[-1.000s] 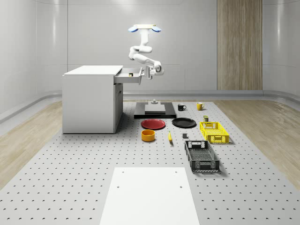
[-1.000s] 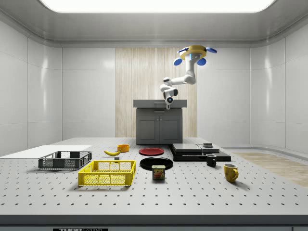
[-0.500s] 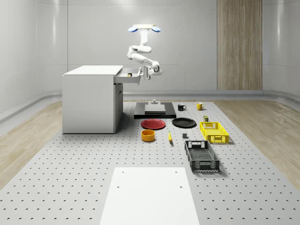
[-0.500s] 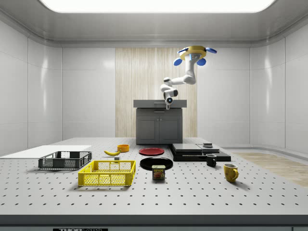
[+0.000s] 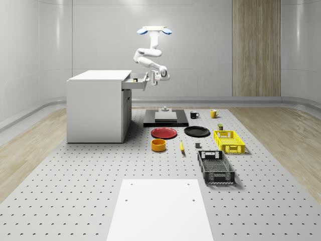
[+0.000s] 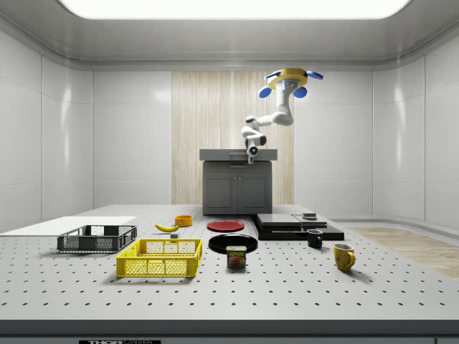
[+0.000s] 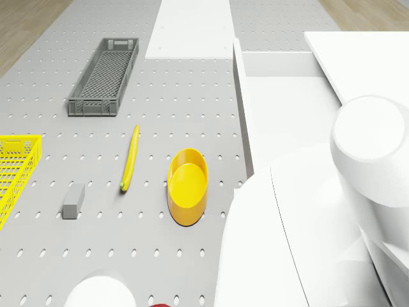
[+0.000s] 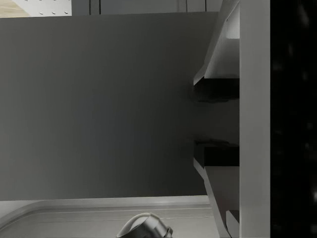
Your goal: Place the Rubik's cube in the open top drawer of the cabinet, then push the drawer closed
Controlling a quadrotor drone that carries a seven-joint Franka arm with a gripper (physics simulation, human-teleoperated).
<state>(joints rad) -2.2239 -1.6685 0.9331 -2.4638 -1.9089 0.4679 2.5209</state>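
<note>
- Pegboard table point(image 5: 75, 175) stretches toward the white cabinet point(image 5: 95, 108).
- A can point(image 6: 236, 256) possibly reads "SPAM".
- Drone point(image 5: 155, 31) hovers beside the drawer point(image 5: 136, 82); gripper point(image 5: 152, 78) touches its front, grip state unclear.

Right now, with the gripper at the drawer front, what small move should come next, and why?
Probably push further toward the cabinet. The top drawer juts out partly open, the gripper sits against its front, and the drone hovers above, beside the cabinet. A small yellowish object, probably the cube, lies inside the drawer.

Simulated robotics lab, perforated grey tabletop point(image 5: 75, 201), bare panelled walls point(image 5: 200, 45)
</note>
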